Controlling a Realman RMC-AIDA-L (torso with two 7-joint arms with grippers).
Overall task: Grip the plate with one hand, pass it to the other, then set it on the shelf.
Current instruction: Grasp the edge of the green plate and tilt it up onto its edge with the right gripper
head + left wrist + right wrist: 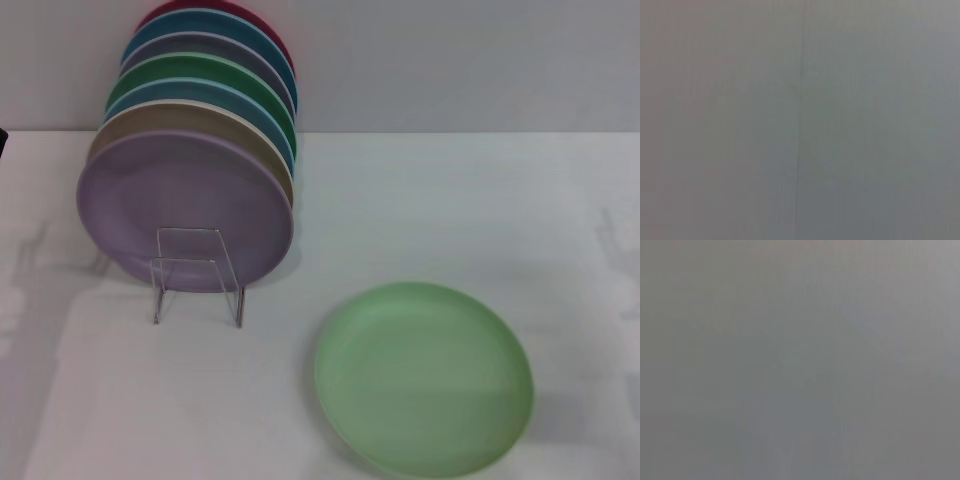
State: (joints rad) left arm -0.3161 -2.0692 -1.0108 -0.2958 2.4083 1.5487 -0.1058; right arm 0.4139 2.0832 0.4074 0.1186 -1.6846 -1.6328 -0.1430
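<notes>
White tabletop [450, 200] meets a grey wall. On the left, the wire shelf [196, 275] holds upright plates, a lavender plate [185, 212] foremost. To its right, nearer me, the mint-green plate [425, 377] lies flat. Neither gripper is visible, so I can't tell their state.

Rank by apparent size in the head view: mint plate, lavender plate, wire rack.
1. Mint plate and lavender plate: they look about alike. The mint one lies flat nearer the camera and the lavender stands in the rack, so I won't rank them.
2. Wire rack: clearly smallest, much lower than the lavender plate.
</notes>
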